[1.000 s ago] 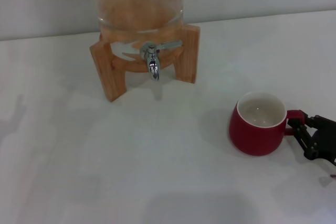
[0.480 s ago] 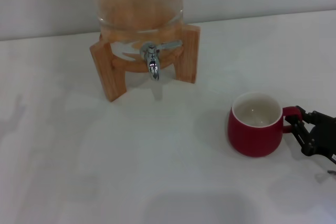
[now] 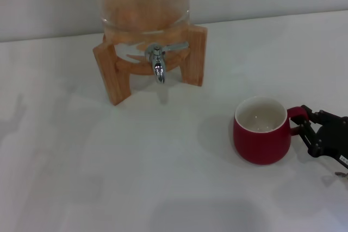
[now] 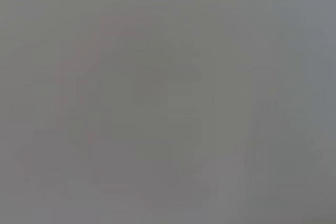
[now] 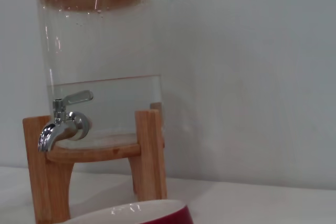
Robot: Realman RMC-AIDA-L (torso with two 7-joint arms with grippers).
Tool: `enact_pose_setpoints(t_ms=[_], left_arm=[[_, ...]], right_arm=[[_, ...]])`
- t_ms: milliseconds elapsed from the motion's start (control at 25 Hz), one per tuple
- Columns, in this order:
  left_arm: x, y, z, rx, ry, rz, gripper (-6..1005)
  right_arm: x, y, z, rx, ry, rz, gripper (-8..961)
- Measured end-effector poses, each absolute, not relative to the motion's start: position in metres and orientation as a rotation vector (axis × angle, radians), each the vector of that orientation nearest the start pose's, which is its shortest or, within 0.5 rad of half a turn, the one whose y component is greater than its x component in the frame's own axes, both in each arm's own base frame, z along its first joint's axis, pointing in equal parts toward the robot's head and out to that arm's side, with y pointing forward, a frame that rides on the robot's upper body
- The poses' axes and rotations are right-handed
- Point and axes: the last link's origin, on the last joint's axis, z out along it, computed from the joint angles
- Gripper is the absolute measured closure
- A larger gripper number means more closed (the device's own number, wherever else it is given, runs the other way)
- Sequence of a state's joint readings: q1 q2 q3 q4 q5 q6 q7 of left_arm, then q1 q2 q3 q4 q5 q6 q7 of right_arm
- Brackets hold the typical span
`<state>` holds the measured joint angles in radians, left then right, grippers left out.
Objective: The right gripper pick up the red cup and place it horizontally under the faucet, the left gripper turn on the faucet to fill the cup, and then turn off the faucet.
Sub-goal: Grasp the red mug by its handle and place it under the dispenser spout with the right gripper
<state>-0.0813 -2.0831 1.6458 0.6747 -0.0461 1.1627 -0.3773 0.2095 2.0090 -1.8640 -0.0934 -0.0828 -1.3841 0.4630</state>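
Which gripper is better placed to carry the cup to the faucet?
The right gripper: its fingers are shut on the cup by its handle. The left gripper is not in view. The faucet stands apart.

No readable text, label, brand, number or sign shows on anything here.

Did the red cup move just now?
Yes. The cup, held at its handle by the right gripper, shifted slightly left, toward the wooden stand, in the head view.

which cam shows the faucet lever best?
Right wrist view: the faucet shows side-on, its flat lever and spout clear against the glass dispenser. Head view sees the faucet from above, foreshortened. Left wrist view shows nothing recognisable.
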Motion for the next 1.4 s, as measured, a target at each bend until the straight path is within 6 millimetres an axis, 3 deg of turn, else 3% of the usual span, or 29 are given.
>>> enact_pose_setpoints(t_ms=[1400], left_arm=[[-0.298,0.314,0.041,-1.499,-0.451,-0.99,125]], right_arm=[[0.348,0.256,-0.021,-1.984,0.602,0.848,794]])
